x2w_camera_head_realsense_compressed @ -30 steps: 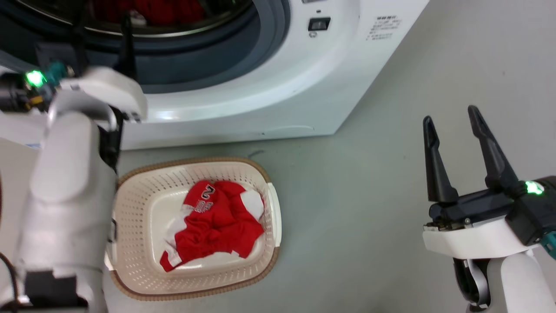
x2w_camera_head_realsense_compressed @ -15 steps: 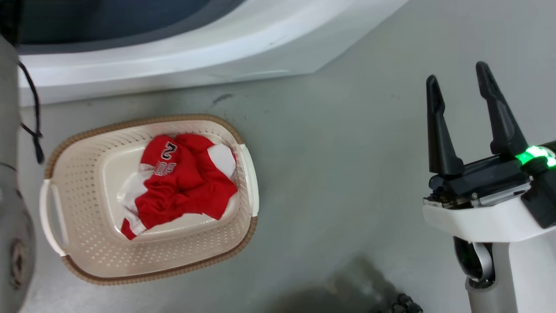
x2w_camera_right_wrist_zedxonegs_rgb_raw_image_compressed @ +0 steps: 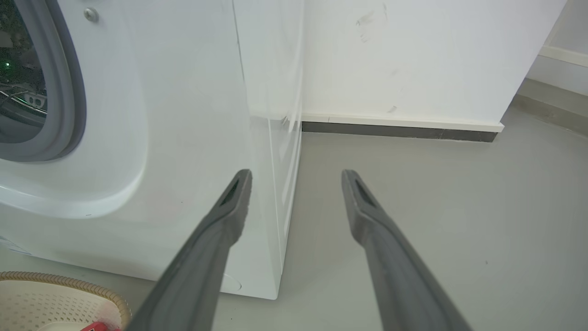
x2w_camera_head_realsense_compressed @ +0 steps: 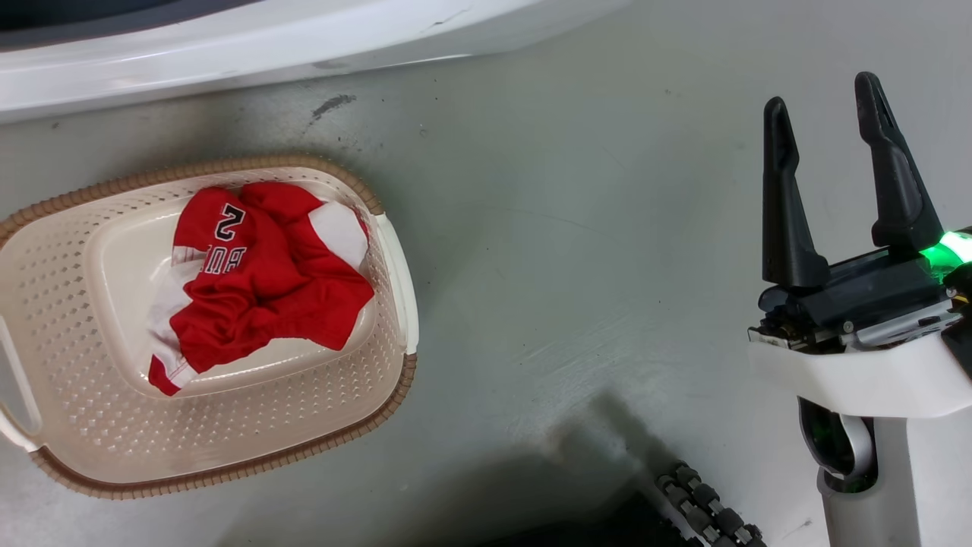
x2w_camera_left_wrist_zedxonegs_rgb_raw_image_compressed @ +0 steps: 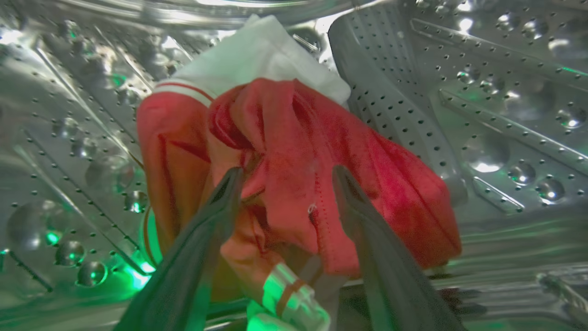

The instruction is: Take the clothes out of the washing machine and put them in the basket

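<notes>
In the left wrist view my left gripper [x2w_camera_left_wrist_zedxonegs_rgb_raw_image_compressed: 288, 177] is inside the washing machine's shiny perforated drum [x2w_camera_left_wrist_zedxonegs_rgb_raw_image_compressed: 459, 92]. It stands open, with a fold of the red clothes [x2w_camera_left_wrist_zedxonegs_rgb_raw_image_compressed: 294, 151] between its two fingers. That bundle has a white patch at the top. A second red garment with white lettering [x2w_camera_head_realsense_compressed: 266, 281] lies crumpled in the cream basket [x2w_camera_head_realsense_compressed: 304, 410] on the floor, just in front of the washing machine [x2w_camera_head_realsense_compressed: 228, 45]. My right gripper [x2w_camera_head_realsense_compressed: 822, 95] hangs open and holds nothing, far right of the basket, over the floor. Its fingers [x2w_camera_right_wrist_zedxonegs_rgb_raw_image_compressed: 296, 177] point at the machine's front corner [x2w_camera_right_wrist_zedxonegs_rgb_raw_image_compressed: 183, 115].
Grey floor [x2w_camera_head_realsense_compressed: 569, 266] stretches between the basket and my right arm. A black ribbed cable [x2w_camera_head_realsense_compressed: 706, 505] lies at the lower edge. In the right wrist view a white wall with a dark baseboard [x2w_camera_right_wrist_zedxonegs_rgb_raw_image_compressed: 399, 131] runs behind the machine, and the grey door ring [x2w_camera_right_wrist_zedxonegs_rgb_raw_image_compressed: 69, 92] shows at left.
The head camera has swung, so the basket now sits further left and the machine's opening and my left forearm have slid out of the picture. The right gripper stays open.
</notes>
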Robot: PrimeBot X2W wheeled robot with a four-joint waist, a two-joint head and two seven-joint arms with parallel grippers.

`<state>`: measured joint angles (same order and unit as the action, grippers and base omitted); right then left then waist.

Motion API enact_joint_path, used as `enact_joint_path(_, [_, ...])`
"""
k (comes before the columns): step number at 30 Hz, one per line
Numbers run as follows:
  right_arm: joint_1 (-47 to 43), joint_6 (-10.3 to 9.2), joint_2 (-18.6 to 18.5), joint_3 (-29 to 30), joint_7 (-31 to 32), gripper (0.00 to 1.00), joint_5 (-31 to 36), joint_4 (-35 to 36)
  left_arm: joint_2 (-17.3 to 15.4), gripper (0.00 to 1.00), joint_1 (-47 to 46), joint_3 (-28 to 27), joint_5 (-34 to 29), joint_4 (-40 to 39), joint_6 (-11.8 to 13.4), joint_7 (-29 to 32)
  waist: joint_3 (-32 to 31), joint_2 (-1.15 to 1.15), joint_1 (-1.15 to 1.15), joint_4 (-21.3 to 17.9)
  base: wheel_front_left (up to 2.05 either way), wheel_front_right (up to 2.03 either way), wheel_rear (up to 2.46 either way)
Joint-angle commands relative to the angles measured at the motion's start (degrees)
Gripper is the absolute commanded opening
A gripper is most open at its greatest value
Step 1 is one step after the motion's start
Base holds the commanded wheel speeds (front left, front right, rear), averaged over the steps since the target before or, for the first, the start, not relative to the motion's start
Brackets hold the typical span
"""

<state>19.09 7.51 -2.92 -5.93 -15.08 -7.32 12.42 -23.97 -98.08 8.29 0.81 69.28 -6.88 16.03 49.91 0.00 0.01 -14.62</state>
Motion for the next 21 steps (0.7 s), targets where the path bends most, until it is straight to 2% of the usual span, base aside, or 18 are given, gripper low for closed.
enact_joint_path(1, [0.82,-0.04,0.07,-0.21,-0.14,1.00,-0.22,0.39,-0.94,1.00,-1.18,-0.09,0.67,1.05,-0.09,2.06,0.49,0.00,-0.01,-0.36,0.00,0.00,0.00])
enact_joint_path(9, [1.04,-0.04,0.07,-0.60,-0.14,1.00,-0.72,0.91,-1.52,1.00,-5.78,0.40,2.12,2.94,-0.26,11.02,1.87,0.00,-0.01,-1.16,0.00,0.00,0.00])
enact_joint_path(17, [0.85,-0.04,0.06,-0.66,-0.14,1.00,-1.16,1.17,-1.70,1.00,-6.18,1.64,2.03,3.58,0.19,13.84,2.64,0.00,-0.01,-1.60,0.00,0.00,0.00])
enact_joint_path(18, [0.90,-0.04,0.07,-0.65,-0.14,1.00,-1.23,1.19,-1.71,0.59,-6.02,1.88,2.00,3.67,0.15,14.21,2.69,0.00,-0.01,-1.63,0.00,0.00,0.00])
enact_joint_path(19, [0.99,-0.04,0.07,-0.57,-0.14,1.00,-1.26,1.21,-1.74,0.00,-6.04,2.06,2.03,3.72,0.08,14.25,2.77,0.00,-0.01,-1.65,0.00,0.00,0.00])
enact_joint_path(21, [1.23,-0.04,0.06,-0.37,-0.14,1.00,-1.28,1.26,-1.59,0.00,-5.85,2.07,2.91,3.78,-0.10,14.18,2.93,0.00,-0.01,-1.70,0.00,0.00,0.00])
